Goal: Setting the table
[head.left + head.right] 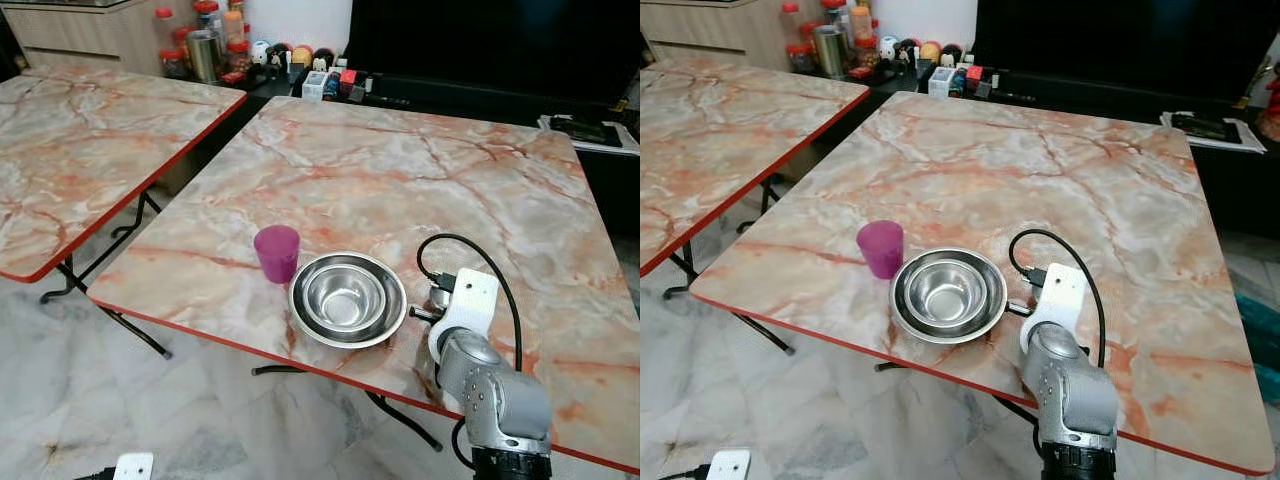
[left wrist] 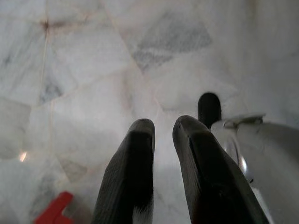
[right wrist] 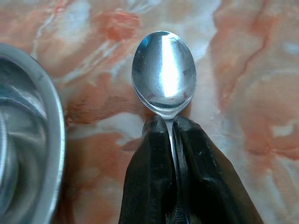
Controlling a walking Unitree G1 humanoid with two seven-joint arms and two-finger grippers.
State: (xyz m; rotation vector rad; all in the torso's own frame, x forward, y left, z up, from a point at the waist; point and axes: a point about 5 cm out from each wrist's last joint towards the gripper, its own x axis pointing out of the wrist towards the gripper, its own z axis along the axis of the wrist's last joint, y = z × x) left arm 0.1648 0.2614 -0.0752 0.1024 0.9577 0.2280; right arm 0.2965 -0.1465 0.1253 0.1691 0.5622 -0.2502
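A steel bowl (image 1: 347, 296) sits inside a steel plate (image 1: 393, 322) near the front edge of the marble table (image 1: 400, 170). A purple cup (image 1: 277, 252) stands upright just left of them. My right arm (image 1: 468, 325) reaches over the table to the right of the plate. In the right wrist view, my right gripper (image 3: 172, 128) is shut on the handle of a steel spoon (image 3: 163, 74). The spoon's bowl lies low over the tabletop beside the plate's rim (image 3: 52, 140). My left gripper (image 2: 163, 128) hangs idle over the pale floor, fingers slightly apart with nothing between them.
A second marble table (image 1: 80, 150) stands to the left, with a gap of floor between the two. Jars and small toys (image 1: 215, 45) crowd a low cabinet at the back, beside a dark screen (image 1: 480, 40). A black cable (image 1: 470, 250) loops above my right wrist.
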